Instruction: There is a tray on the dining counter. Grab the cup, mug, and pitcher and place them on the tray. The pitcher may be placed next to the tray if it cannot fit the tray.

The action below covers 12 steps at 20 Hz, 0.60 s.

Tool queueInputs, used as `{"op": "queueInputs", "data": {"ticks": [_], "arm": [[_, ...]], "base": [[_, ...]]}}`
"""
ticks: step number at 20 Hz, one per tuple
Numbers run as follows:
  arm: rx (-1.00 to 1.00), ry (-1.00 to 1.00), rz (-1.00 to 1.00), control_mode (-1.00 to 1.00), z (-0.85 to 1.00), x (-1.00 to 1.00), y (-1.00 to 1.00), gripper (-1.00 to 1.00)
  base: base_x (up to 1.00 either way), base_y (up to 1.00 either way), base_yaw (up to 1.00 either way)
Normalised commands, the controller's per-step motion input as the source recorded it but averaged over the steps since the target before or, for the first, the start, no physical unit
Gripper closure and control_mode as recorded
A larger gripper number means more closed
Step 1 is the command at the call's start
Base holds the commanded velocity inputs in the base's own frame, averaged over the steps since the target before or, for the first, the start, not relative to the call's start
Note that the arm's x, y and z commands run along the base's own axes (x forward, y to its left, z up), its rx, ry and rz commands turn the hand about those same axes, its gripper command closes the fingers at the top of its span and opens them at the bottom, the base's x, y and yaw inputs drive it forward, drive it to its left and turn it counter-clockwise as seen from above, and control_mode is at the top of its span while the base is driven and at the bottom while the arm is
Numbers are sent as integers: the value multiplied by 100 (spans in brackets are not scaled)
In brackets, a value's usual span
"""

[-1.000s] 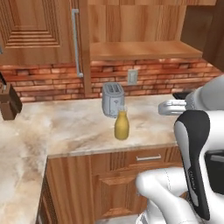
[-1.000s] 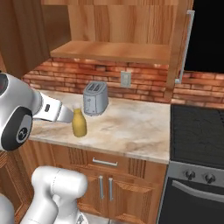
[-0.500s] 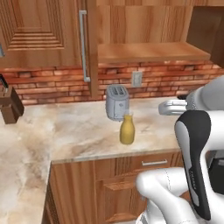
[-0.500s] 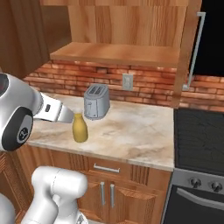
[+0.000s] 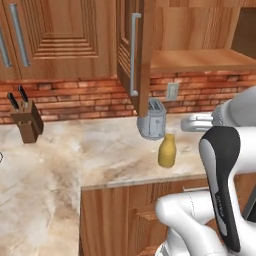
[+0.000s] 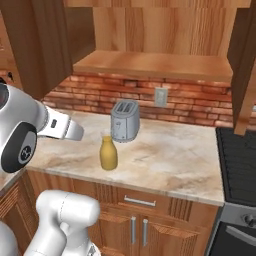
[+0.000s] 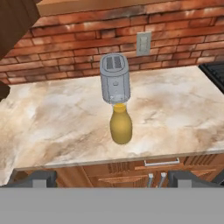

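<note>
Closer now than a second ago, both base cameras have travelled with the base toward the marbled kitchen counter [image 5: 60, 165], so the whole scene has shifted and grown while the things on it keep their places. Upright on that counter stands the pitcher [image 5: 167, 150], mustard-yellow and narrow-necked, just in front of the grey toaster [image 5: 152, 118] and near the counter's front edge; from the hand camera its neck overlaps the toaster's lower face, and whether the two touch cannot be told. Behind the toaster, a wall outlet [image 6: 160, 97] sits in the red brick backsplash. Well to the toaster's left in the left base view, a knife block [image 5: 27, 121] rests against the bricks. The white arm reaches forward at about counter height, its forearm level, the hand looking down and ahead at the pitcher from well short of it. The gripper [image 7: 113, 178] stands spread wide, its two dark fingertips [image 7: 40, 179] far apart, holding nothing.
</note>
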Motion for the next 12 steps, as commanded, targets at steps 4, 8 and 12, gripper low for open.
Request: {"op": "queueInputs", "data": {"ticks": [4,8,12], "arm": [[0,0,0,100,0,0,0,-100],[0,0,0,100,0,0,0,-100],[0,0,0,100,0,0,0,-100]], "base": [[34,8,0],[16,-5,-8],[17,-2,-9]]}}
